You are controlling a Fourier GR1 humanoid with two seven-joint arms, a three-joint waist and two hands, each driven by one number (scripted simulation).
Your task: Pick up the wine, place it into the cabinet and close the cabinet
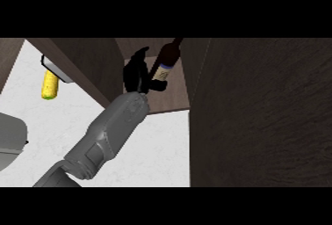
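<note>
Pretty sure we're looking at a kitchen here. We've got a white, marble-looking stone table (pixel 162 149) running under a dark brown wood-grain cabinet (pixel 259 110), with one dark wooden cabinet door (pixel 84 66) swung open over the top. Inside the opening we can see a dark glass wine bottle with a pale label (pixel 164 61) standing on the brown cabinet floor. Off to the left there's a yellow cob of corn (pixel 50 84) lying on the white surface. Food, drink and cupboards over a worktop all say home kitchen to us.
</note>
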